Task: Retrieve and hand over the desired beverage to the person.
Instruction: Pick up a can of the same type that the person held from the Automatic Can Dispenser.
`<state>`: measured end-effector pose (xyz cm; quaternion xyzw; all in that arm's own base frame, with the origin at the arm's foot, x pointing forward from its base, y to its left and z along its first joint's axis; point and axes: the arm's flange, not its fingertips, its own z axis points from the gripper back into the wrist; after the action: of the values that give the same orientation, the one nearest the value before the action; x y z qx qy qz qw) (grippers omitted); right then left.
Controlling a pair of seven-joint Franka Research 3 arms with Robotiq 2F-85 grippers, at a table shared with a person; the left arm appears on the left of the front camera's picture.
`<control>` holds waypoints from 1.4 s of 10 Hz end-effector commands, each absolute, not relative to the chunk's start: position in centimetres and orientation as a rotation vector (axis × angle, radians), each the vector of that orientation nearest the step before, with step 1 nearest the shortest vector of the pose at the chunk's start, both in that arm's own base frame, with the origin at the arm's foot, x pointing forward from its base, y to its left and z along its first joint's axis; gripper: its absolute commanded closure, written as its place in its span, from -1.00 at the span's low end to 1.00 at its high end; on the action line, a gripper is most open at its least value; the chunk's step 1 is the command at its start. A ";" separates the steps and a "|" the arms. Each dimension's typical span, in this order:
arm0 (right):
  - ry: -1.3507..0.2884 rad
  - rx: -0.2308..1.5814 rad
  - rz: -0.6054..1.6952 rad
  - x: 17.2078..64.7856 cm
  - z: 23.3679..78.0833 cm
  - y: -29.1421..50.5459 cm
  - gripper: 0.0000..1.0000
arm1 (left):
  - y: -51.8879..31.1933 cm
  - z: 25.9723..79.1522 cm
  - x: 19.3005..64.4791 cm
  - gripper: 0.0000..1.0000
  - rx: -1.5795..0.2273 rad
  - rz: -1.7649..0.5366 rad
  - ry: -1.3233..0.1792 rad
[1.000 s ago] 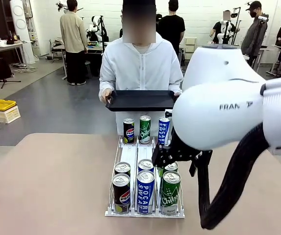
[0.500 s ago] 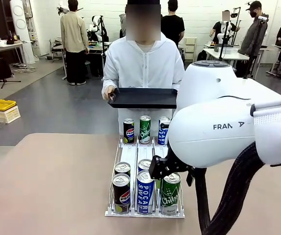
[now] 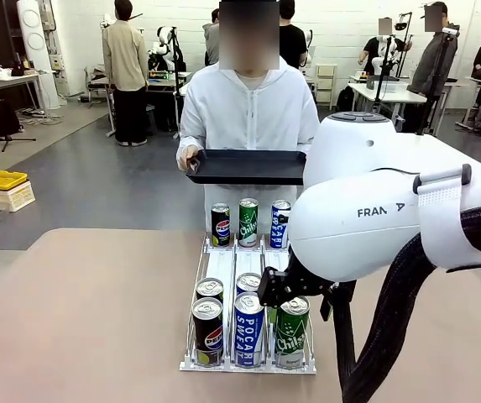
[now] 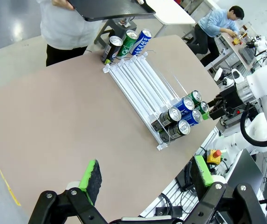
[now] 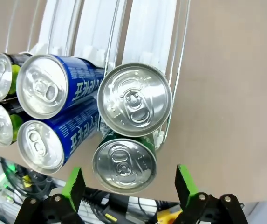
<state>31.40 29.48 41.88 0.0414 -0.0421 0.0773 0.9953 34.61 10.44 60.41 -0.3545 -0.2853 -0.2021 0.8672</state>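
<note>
Crowding green cans [image 5: 134, 100] below right gripper [image 5: 129, 181], blue cans [image 5: 54, 88] alongside

The right arm [image 3: 366, 210] is bulbous, white, grey-lettered, with a black ribbed cable [image 3: 387, 327]; left gripper [image 4: 146, 172] and right gripper [image 5: 129, 183] are black, green-padded.

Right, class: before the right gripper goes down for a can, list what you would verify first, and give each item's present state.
1. Right gripper open: ok.
2. Front green aluminium can lies between the green pads: ok.
3. Room for a finger beside the neighbouring blue aluminium can: cannot tell, the gap looks tight.
4. Person in the white hooded jacket holds out the flat black tray: ok.
5. Left gripper open, well away from the clear plastic rack: ok.
6. Green is the wanted drink: cannot tell.
</note>
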 end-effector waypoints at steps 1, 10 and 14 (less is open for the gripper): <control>-0.106 0.062 0.111 32.3 42.1 29.7 -1.00 | 10.5 60.3 34.7 -1.00 -0.758 -0.440 -0.613; -0.061 0.083 0.065 34.5 41.0 29.4 -1.00 | 10.5 60.3 34.7 -1.00 -0.758 -0.440 -0.613; -0.020 0.087 0.066 35.3 40.2 29.4 -1.00 | 10.5 60.3 34.7 -1.00 -0.758 -0.440 -0.613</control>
<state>34.74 28.96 40.20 0.0509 -0.0088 0.0365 0.9980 34.62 10.43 60.42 -0.3572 -0.2865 -0.2014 0.8659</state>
